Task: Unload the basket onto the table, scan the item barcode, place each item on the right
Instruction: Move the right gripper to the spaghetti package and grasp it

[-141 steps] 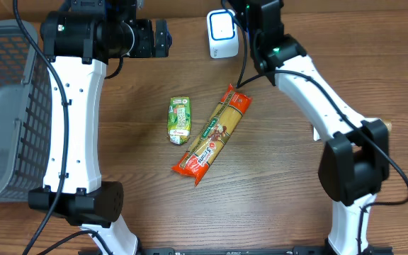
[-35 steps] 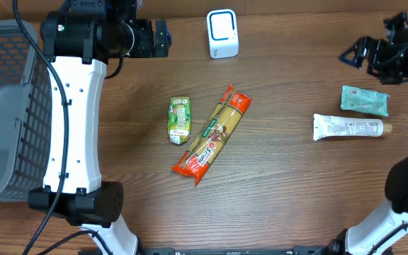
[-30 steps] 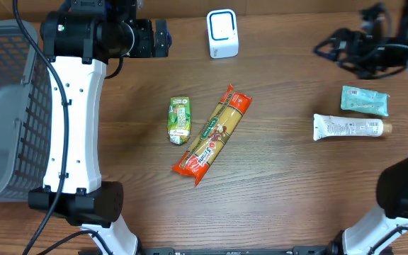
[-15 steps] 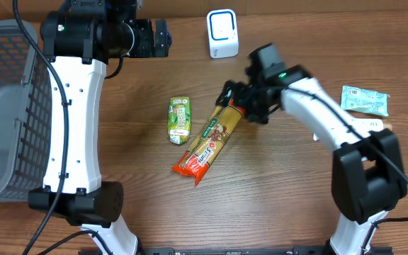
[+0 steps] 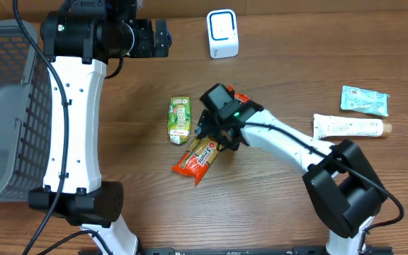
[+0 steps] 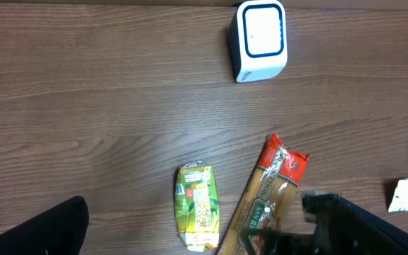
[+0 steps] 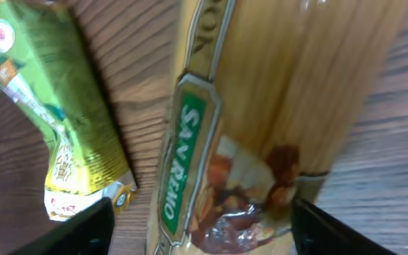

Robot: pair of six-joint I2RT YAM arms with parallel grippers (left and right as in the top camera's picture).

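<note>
The spaghetti packet point(image 5: 199, 157) lies slantwise on the bench point(image 5: 282, 205) beside a green carton point(image 5: 179, 119). The right gripper point(image 7: 205, 227) straddles its middle, jaws open; close squarely across the width and gently, as the strands probably snap. The left gripper point(image 5: 159, 37) hangs open and empty.

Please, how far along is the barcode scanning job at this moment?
Done: the blue packet looks scanned. The spaghetti packet lies on the table, away from the scanner. In hand: the right gripper straddles the packet, jaws open on either side, not clamped. Left: close, lift, and show the barcode to the scanner.
</note>
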